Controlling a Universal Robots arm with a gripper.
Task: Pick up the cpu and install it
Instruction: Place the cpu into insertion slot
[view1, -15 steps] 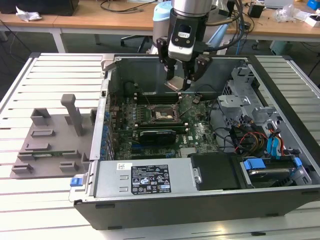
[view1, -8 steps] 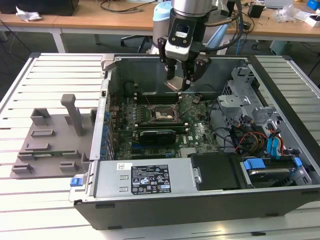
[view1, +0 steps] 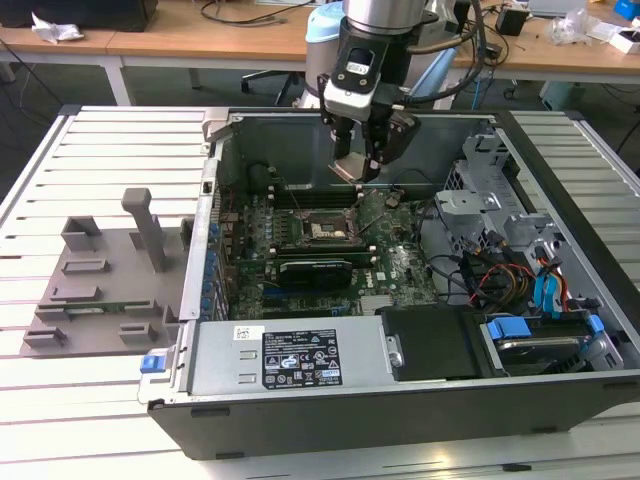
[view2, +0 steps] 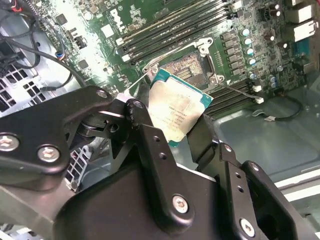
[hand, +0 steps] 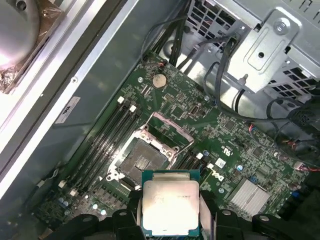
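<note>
Item 1, the cpu (view2: 179, 111): a small, flat, square chip. Its top was a silvery-grey metal lid with faint print that could not be made out, and a blue-green rim ran round the lid. In the second wrist view its face showed some dull smudging, and 1 corner was notched. It lay in no seat: it was held in the air, tilted, inside the open computer case (view1: 208, 190).

Item 2, the tool (view2: 176, 131): its 2 black fingers (view2: 150, 145) were closed on opposite edges of the cpu, gripping it. In the exterior view the tool hung from the arm over the rear half of the case, with the chip showing between the fingertips.

Item 3, the socket (hand: 141, 160): a dark square frame on the green motherboard (hand: 227, 132). Its metal bracket (hand: 170, 126) stood hinged up, and the contact field was exposed. In the first wrist view the cpu sat just beside the socket, apart from it.

Item 4, surroundings: long memory slots (hand: 106, 136) flanked the socket. A black expansion card (view1: 315, 271) lay nearer the labelled power supply (view1: 300, 356). The case rested on a white slatted desk (view1: 100, 160), with a grey fixture tray (view1: 100, 295) on it at the exterior view's left.
</note>
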